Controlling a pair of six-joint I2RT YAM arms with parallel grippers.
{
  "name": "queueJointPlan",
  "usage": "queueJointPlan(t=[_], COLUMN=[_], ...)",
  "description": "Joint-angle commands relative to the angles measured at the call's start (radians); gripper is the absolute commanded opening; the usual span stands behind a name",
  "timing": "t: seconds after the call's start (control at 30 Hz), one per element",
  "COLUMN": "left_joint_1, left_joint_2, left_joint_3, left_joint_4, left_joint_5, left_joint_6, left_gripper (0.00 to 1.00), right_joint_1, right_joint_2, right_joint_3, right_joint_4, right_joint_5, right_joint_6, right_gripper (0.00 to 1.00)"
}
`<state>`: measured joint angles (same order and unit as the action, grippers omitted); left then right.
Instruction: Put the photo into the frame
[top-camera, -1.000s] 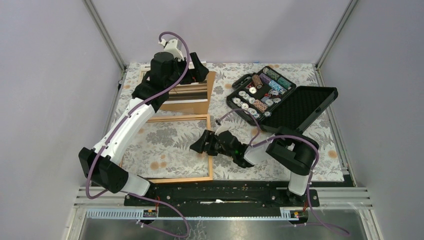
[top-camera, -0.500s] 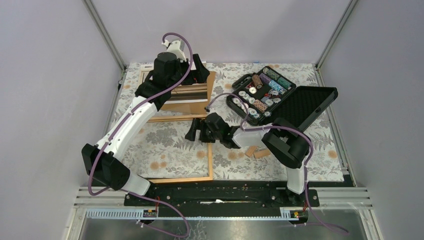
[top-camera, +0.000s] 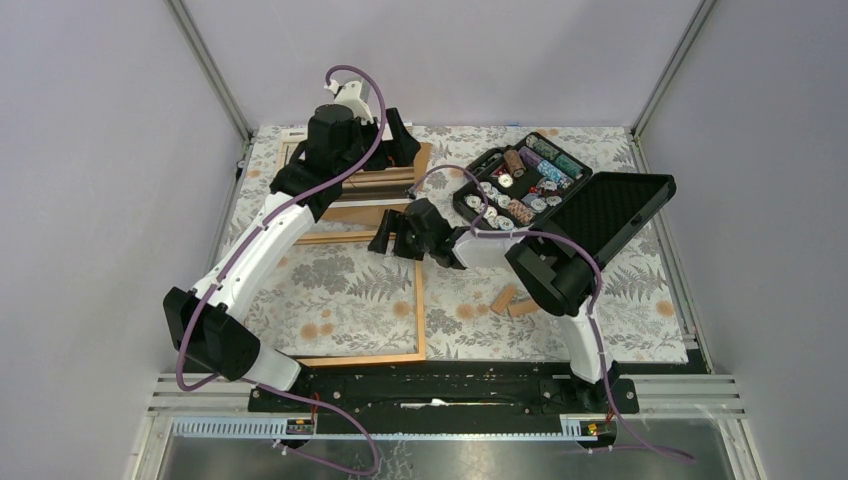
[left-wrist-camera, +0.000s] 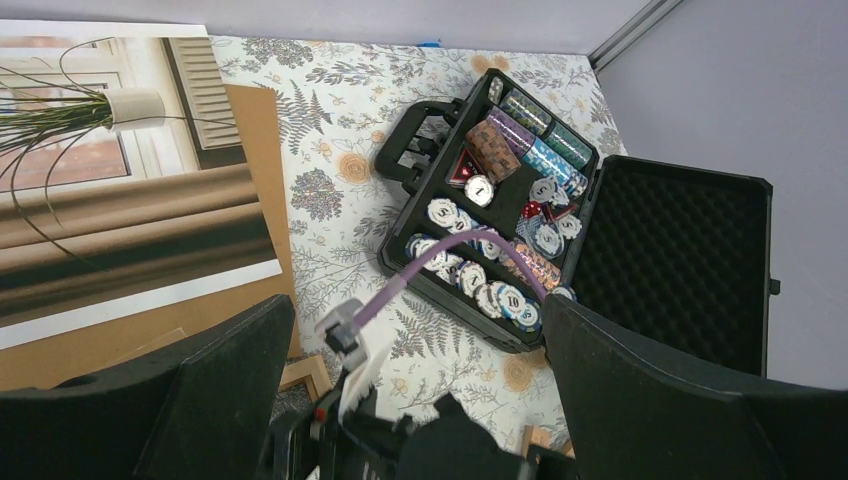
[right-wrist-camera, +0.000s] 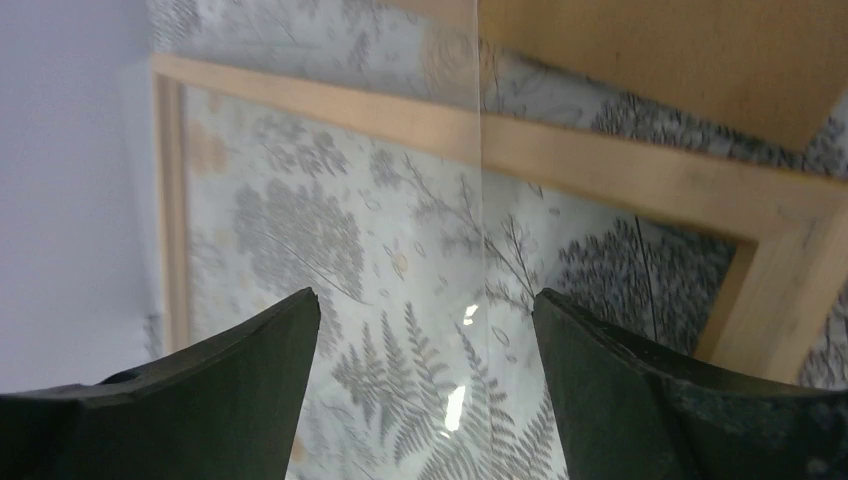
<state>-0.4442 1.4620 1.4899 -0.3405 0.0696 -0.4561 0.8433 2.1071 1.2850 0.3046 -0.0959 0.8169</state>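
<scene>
The photo, a plant by a window over beige-brown bands, lies face up on a brown backing board at the far left. In the left wrist view the photo is at the upper left. The frame, thin tan wood, lies flat nearer me with the floral cloth showing through. My left gripper hangs open and empty above the photo's far right part. My right gripper is open and empty over the frame's far right corner. A clear pane's edge crosses that view.
An open black case of poker chips stands at the far right, its lid laid back. It also shows in the left wrist view. Two small tan blocks lie right of the frame. Walls close the table on three sides.
My right gripper has moved away from me along the frame's right side to its far right corner, uncovering the two tan blocks. The left arm shifted slightly, then stayed still.
</scene>
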Motion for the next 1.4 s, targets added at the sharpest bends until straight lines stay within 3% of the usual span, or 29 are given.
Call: queueJointPlan(t=[0.0,0.43,0.73,0.87,1.37], left_joint_1=[-0.002,-0.002,-0.002,-0.002,-0.003], left_joint_2=[-0.015,-0.017,-0.026,-0.023,-0.026], left_joint_3=[0.024,0.026,0.025,0.025,0.020], left_joint_4=[0.045,0.046,0.047,0.047,0.061], left_joint_5=[0.013,0.026,0.023,0.037,0.086], left_joint_6=[-0.002,-0.007,-0.006,-0.014,-0.050], left_gripper=[0.99,0.99,0.99,0.99,0.99], right_joint_1=[-0.053,-0.076,-0.104,-0.104,-0.104], right_joint_2=[0.099,0.168,0.092,0.047,-0.188], right_joint_3=[0.013,0.071,-0.010,-0.051,-0.389], right_joint_4=[0.029,0.126,0.241,0.306,0.450], right_joint_5=[-0.108,-0.319,-0.331,-0.382,-0.352], right_joint_6=[0.051,0.135,0.164,0.214,0.413], right_gripper=[0.83,0.63,0.16,0.00,0.00])
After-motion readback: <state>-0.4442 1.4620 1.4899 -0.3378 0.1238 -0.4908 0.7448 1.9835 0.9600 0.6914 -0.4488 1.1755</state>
